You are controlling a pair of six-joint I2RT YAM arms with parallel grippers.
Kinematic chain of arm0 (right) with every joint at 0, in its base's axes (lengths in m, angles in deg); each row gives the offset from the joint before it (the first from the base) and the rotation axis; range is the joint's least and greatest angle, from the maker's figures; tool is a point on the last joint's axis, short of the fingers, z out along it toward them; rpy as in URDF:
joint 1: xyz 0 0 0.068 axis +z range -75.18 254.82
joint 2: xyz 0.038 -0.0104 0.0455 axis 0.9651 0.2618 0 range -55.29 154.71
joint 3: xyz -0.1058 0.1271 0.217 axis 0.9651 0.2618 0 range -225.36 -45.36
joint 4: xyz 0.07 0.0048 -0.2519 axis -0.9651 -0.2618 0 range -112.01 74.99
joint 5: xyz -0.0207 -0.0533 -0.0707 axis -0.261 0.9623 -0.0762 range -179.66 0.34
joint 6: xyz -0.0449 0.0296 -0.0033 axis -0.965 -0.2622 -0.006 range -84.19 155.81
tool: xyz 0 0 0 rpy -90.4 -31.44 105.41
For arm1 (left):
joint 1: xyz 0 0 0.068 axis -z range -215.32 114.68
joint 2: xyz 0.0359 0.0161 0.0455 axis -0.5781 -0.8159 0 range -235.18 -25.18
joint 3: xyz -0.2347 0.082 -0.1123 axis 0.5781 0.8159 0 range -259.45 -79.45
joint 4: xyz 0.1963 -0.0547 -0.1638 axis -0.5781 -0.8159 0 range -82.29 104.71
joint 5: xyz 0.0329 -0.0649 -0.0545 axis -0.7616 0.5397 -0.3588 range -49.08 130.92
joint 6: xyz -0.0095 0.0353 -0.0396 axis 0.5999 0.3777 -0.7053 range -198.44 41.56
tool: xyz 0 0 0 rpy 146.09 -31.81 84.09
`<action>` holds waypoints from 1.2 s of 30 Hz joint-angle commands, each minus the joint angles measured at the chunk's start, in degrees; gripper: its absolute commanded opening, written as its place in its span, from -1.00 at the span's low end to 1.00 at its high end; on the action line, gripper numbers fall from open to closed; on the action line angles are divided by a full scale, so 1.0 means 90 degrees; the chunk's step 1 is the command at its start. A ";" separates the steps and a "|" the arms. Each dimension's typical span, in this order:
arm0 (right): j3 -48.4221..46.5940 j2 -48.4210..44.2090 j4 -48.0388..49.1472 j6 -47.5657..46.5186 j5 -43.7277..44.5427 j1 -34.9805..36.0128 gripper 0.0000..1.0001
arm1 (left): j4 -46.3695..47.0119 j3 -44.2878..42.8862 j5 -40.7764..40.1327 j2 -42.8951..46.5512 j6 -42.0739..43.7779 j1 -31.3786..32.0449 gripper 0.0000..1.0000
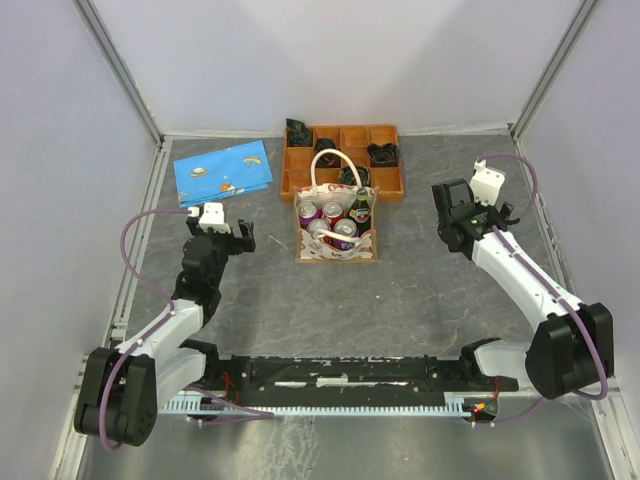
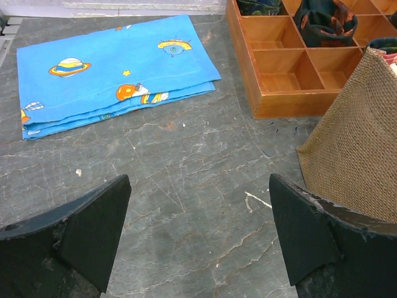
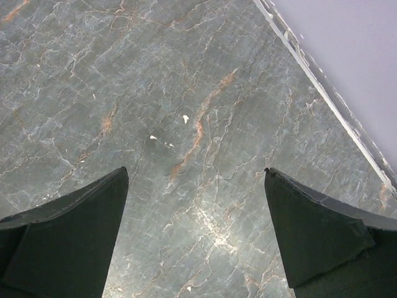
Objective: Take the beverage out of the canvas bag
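Observation:
The canvas bag (image 1: 337, 250) stands upright mid-table, its white handles looped above. Inside it stand several purple and silver cans (image 1: 333, 211) and a dark bottle (image 1: 360, 205). My left gripper (image 1: 243, 237) is open and empty, well above the table to the left of the bag. In the left wrist view the open gripper (image 2: 198, 236) frames bare table, and the bag's woven side (image 2: 360, 149) is at the right edge. My right gripper (image 1: 452, 205) is open and empty, well right of the bag. In the right wrist view it (image 3: 195, 230) shows only table and wall.
An orange wooden compartment tray (image 1: 296, 186) with dark items sits just behind the bag and also shows in the left wrist view (image 2: 291, 99). A folded blue space-print cloth (image 1: 223, 171) lies at the back left. Walls enclose the table on three sides.

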 commanded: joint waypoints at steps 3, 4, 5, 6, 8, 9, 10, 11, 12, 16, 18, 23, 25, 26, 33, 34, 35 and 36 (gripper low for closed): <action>-0.0296 -0.0037 -0.0012 -0.0122 -0.0102 0.0053 0.98 | 0.0180 -0.0319 0.0225 0.0076 -0.0327 0.0038 0.99; -0.0312 -0.0057 0.0027 -0.0230 -0.0238 0.0073 0.99 | 0.0185 -0.0352 0.0284 0.0077 -0.0365 0.0052 0.98; -0.0323 -0.0079 0.0080 -0.0336 -0.0359 0.0107 0.99 | 0.0187 -0.0386 0.0335 0.0065 -0.0415 0.0070 0.99; -0.0339 -0.0093 0.0116 -0.0435 -0.0449 0.0153 0.99 | 0.0182 -0.0430 0.0406 0.0033 -0.0438 0.0095 0.99; -0.0369 -0.0151 0.0170 -0.0582 -0.0545 0.0282 0.99 | 0.0169 -0.0514 0.0461 -0.0012 -0.0465 0.0166 0.99; -0.0404 -0.0185 0.0209 -0.0692 -0.0649 0.0343 0.97 | 0.0142 -0.0564 0.0460 -0.0027 -0.0461 0.0232 0.99; -0.0440 -0.0223 0.0235 -0.0746 -0.0713 0.0423 0.94 | 0.0122 -0.0608 0.0444 -0.0042 -0.0442 0.0350 0.99; -0.0498 -0.0258 0.0252 -0.0815 -0.0800 0.0503 0.89 | 0.0051 -0.0667 0.0404 -0.0047 -0.0414 0.0430 0.99; -0.0577 -0.0296 0.0290 -0.0918 -0.0902 0.0634 0.84 | -0.0008 -0.0747 0.0343 -0.0044 -0.0401 0.0515 0.98; -0.0783 -0.0551 0.0433 -0.1143 -0.1203 0.1078 0.69 | -0.0298 -0.1019 0.0096 0.0036 -0.0321 0.0857 0.99; -0.0838 -0.0718 0.0608 -0.1258 -0.1530 0.1268 0.62 | -0.0421 -0.1140 -0.0010 0.0097 -0.0286 0.1008 0.99; -0.0869 -0.1082 0.1067 -0.1404 -0.2511 0.1580 0.57 | -0.0645 -0.1473 -0.0123 0.0189 -0.0178 0.1410 0.99; -0.0934 -0.1101 0.1133 -0.1372 -0.2870 0.1679 0.56 | -0.0844 -0.1698 -0.0091 0.0126 -0.0143 0.1648 0.98; -0.0986 -0.1062 0.1138 -0.1352 -0.3001 0.1738 0.56 | -0.0997 -0.1859 -0.0008 0.0050 -0.0122 0.1705 0.99; -0.1402 -0.0264 0.1132 -0.1492 -0.3429 0.2398 0.57 | -0.1655 -0.2870 0.0381 -0.0804 -0.0741 0.1933 0.99; -0.1489 -0.0088 0.1124 -0.1506 -0.3431 0.2479 0.57 | -0.1729 -0.2999 0.0421 -0.0890 -0.0862 0.1937 0.99; -0.1569 0.0042 0.1120 -0.1511 -0.3440 0.2556 0.57 | -0.1827 -0.3123 0.0546 -0.0981 -0.0908 0.1936 0.98; -0.1641 0.0175 0.1136 -0.1527 -0.3450 0.2607 0.57 | -0.1915 -0.3251 0.0750 -0.1068 -0.0845 0.1937 0.98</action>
